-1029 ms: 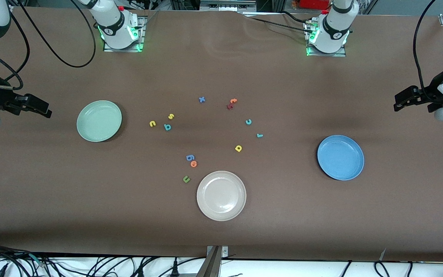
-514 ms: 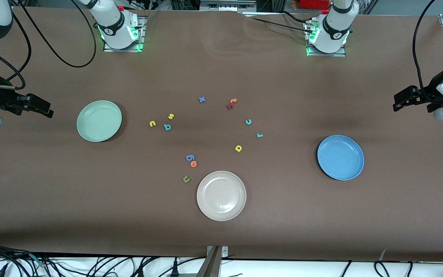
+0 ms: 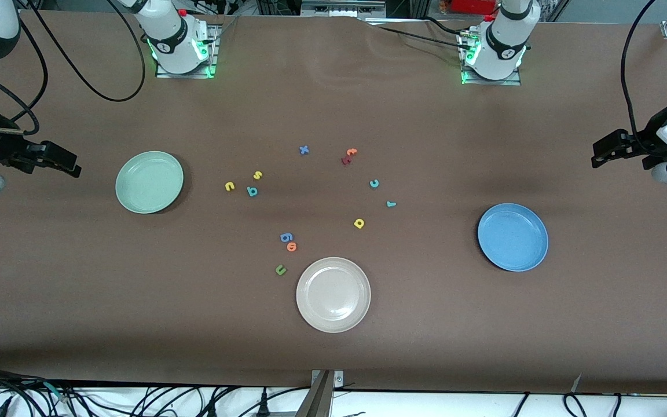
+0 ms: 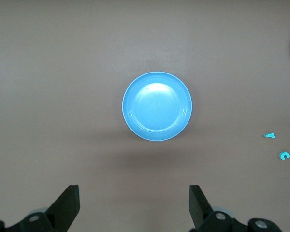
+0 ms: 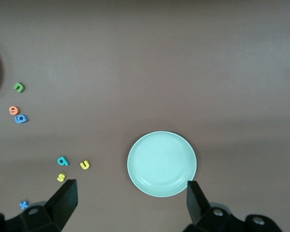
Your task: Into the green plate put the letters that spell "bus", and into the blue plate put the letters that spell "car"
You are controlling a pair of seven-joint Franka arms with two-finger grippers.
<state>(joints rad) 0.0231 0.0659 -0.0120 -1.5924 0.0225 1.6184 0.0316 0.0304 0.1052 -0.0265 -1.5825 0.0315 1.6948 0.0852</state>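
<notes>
The green plate (image 3: 149, 182) (image 5: 162, 163) lies toward the right arm's end. Beside it are the yellow u (image 3: 230, 186) (image 5: 85, 165), yellow s (image 3: 257, 175) (image 5: 61, 177) and teal b (image 3: 252, 191) (image 5: 63, 161). The blue plate (image 3: 513, 237) (image 4: 157, 106) lies toward the left arm's end, with the teal c (image 3: 374, 183) (image 4: 284, 155), teal r (image 3: 391, 204) (image 4: 269, 136) and yellow a (image 3: 359, 223) toward the middle. My right gripper (image 3: 70, 168) (image 5: 130, 203) hangs open and empty over the table's end beside the green plate. My left gripper (image 3: 600, 155) (image 4: 134, 203) hangs open and empty over the other end.
A beige-white plate (image 3: 333, 295) sits nearest the front camera. Near it lie a green u (image 3: 281, 269), an orange e (image 3: 292, 247) and a blue g (image 3: 286, 237). A blue x (image 3: 304, 150) and orange and dark red letters (image 3: 348, 156) lie nearer the bases.
My right gripper has crept slightly toward the green plate. The left gripper and all letters and plates stay where they were.
</notes>
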